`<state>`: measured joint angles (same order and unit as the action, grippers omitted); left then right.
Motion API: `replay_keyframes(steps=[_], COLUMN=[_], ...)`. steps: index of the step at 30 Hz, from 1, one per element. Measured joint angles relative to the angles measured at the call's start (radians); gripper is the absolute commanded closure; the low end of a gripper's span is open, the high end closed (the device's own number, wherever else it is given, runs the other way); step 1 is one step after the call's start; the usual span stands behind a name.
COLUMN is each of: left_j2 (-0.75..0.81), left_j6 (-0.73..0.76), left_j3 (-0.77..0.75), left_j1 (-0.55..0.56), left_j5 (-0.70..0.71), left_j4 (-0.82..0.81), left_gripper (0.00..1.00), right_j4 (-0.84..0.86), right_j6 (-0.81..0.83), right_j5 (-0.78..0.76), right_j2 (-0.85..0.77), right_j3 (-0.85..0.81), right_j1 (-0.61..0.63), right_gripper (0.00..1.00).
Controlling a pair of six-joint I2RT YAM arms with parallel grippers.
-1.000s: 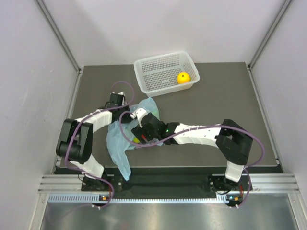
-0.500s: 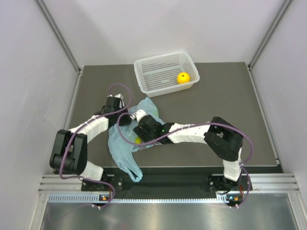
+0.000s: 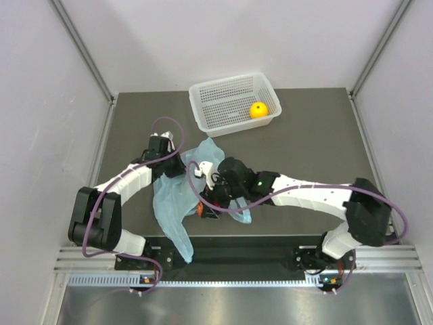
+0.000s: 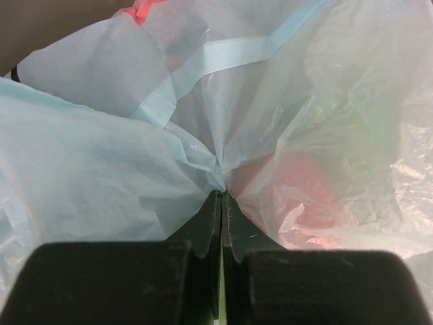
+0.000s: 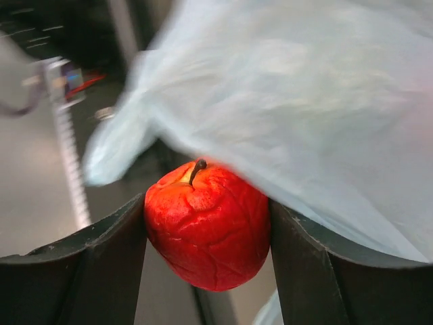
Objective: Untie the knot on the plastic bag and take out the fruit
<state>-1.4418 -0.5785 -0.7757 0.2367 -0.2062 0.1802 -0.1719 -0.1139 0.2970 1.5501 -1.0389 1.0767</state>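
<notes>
The light-blue plastic bag [image 3: 172, 206] lies crumpled between the arms, one tail reaching the near edge. My left gripper [image 3: 174, 162] is shut on a pinch of its thin plastic [image 4: 222, 193]. Through the film in the left wrist view I see a red fruit [image 4: 298, 186] and a greenish blur [image 4: 365, 128]. My right gripper [image 3: 206, 203] is shut on a red wrinkled fruit [image 5: 206, 227] with a short stem, held just under the bag's edge [image 5: 304, 101]. A yellow-orange fruit [image 3: 257, 110] lies in the basket. I cannot make out the knot.
The white perforated basket [image 3: 223, 101] stands at the back middle of the dark table. The grey side walls close in left and right. The metal rail with the arm bases runs along the near edge.
My right gripper has drawn back toward the near edge, and now holds a red fruit at the bag's edge. The right elbow swung out to the right. The bag shifted slightly.
</notes>
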Motion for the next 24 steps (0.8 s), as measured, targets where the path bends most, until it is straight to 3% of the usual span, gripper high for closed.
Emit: replay_keyframes(steps=[9, 14, 16, 19, 24], left_j2=[0.0, 0.0, 0.0, -0.001, -0.001], left_j6=[-0.005, -0.005, -0.005, -0.008, -0.023], left_j3=[-0.002, -0.008, -0.008, -0.008, -0.006], left_j1=[0.0, 0.0, 0.0, 0.0, 0.0], left_j5=[-0.006, -0.011, -0.014, -0.022, -0.051], left_j4=[0.0, 0.0, 0.0, -0.001, -0.005], left_gripper=[1.0, 1.0, 1.0, 1.0, 1.0], right_j4=[-0.278, -0.362, -0.281, -0.182, -0.106], right_j6=[0.218, 0.288, 0.22, 0.12, 0.017], right_j5=[0.549, 0.696, 0.663, 0.497, 0.12], right_j2=[-0.134, -0.159, -0.195, -0.204, 0.008], right_j3=[-0.018, -0.085, -0.105, -0.176, -0.481], right_j1=[0.0, -0.041, -0.12, -0.277, -0.46], right_gripper=[1.0, 1.0, 1.0, 1.0, 1.0])
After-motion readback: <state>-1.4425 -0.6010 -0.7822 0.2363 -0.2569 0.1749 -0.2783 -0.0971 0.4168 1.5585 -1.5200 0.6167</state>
